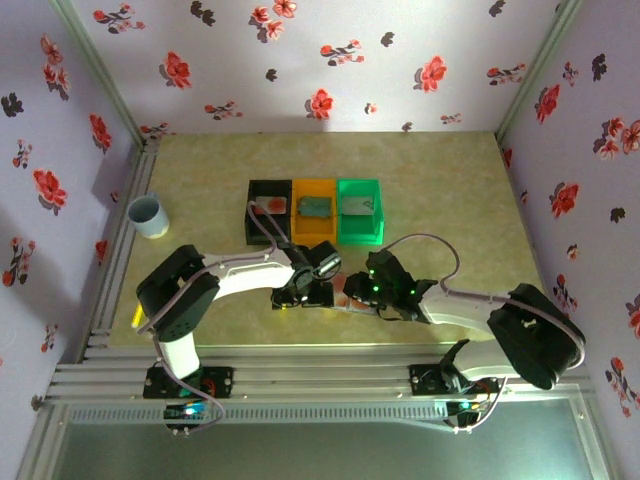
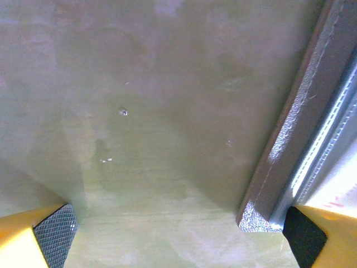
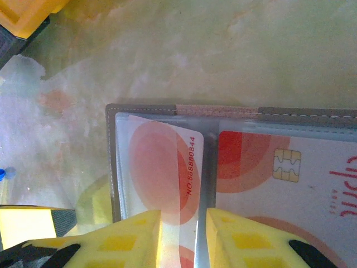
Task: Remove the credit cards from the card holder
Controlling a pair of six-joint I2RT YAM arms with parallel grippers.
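Table [image 1: 450, 200]: card holder [image 3: 184, 110] lies open at its near centre, on the near side of the bins [image 1: 315, 236]. Left gripper [image 2: 179, 237] is spread wide and empty, one finger just beside the holder's edge; it should pin that half. Right gripper [image 3: 184, 218] is narrowly parted astride the red-marked card [image 3: 162, 167] by the fold; actual pinch can't be confirmed. Best to draw it straight along the sleeve, slowly.

You've got three box-shaped plastic bins: a black bin [image 1: 268, 233], an orange bin [image 1: 314, 231] and a green bin [image 1: 360, 234]. They hold three thin flat cards [image 1: 268, 206] [image 1: 314, 207] [image 1: 357, 206], one apiece. There's one pale blue cup [image 1: 147, 216], and one grey stitched card holder [image 3: 113, 167] showing two white-and-red cards [image 3: 162, 162] [image 3: 251, 184].
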